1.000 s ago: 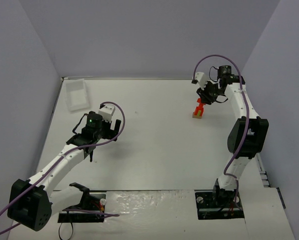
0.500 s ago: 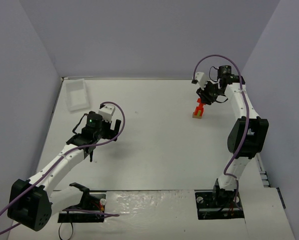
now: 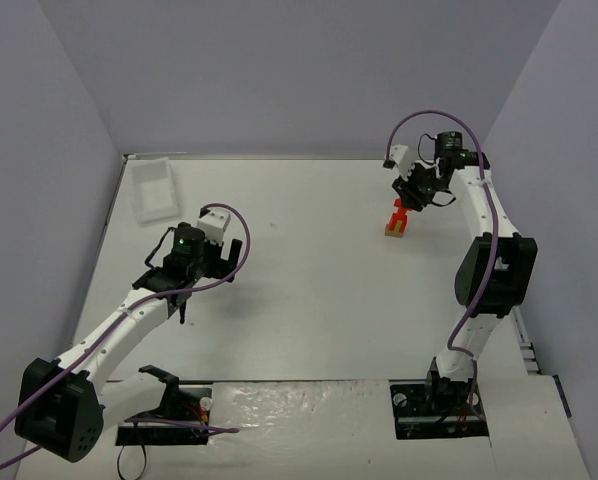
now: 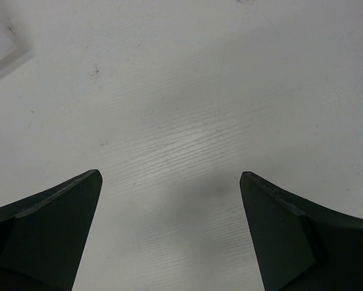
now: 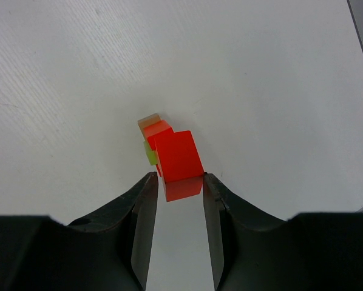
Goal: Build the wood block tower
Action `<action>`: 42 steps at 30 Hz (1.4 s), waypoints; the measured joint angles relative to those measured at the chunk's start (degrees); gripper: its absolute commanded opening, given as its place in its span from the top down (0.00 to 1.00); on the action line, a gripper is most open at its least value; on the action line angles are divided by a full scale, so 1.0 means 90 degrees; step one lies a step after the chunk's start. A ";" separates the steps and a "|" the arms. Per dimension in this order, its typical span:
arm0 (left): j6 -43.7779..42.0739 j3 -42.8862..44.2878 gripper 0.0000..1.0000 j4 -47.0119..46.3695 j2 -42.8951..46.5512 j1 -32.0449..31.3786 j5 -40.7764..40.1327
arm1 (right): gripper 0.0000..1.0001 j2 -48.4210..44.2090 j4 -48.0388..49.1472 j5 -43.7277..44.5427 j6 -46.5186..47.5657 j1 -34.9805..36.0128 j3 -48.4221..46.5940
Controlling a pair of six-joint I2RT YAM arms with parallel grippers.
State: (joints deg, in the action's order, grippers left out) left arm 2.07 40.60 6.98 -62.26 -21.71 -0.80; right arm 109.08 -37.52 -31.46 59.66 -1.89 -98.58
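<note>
Two claws, diff jobs. Your right gripper (image 5: 179, 176) hangs over the wood block tower (image 3: 396, 220), which stands toward the far right edge of the table (image 3: 309, 300). Its jaws sit close on either side of the top red block (image 5: 178, 154), prob to seat it square. Can't tell if they're pressing it or just off it. Your left gripper (image 4: 170, 174) is spread wide, holding nothing, on the left side nearer the tray (image 3: 137, 205), likely parked out of the way.

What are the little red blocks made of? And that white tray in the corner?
The red blocks look like painted wood: smooth, evenly bright faces, crisp edges, and a bare-looking tan piece at the base. The tray looks like thin whitish plastic with a raised rim, but it's too small to be sure.
</note>
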 measured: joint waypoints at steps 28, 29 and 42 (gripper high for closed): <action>0.0002 0.0000 0.03 0.0000 0.0001 0.0001 0.0001 | 0.41 -0.0352 -0.0062 -0.0007 -0.0804 -0.0046 -0.0781; 0.0003 0.0000 0.03 0.0000 0.0003 -0.0001 0.0001 | 0.40 -0.0410 -0.0064 -0.0007 -0.0944 -0.0066 -0.0932; 0.0301 0.1063 0.03 0.1037 0.0976 0.0002 -0.0362 | 0.28 -0.2908 0.1495 0.1552 -0.4073 -0.0301 0.0579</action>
State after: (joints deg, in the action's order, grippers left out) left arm 4.78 50.16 16.31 -53.48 -21.69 -4.06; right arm 82.90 -24.07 -17.50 23.00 -4.60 -93.37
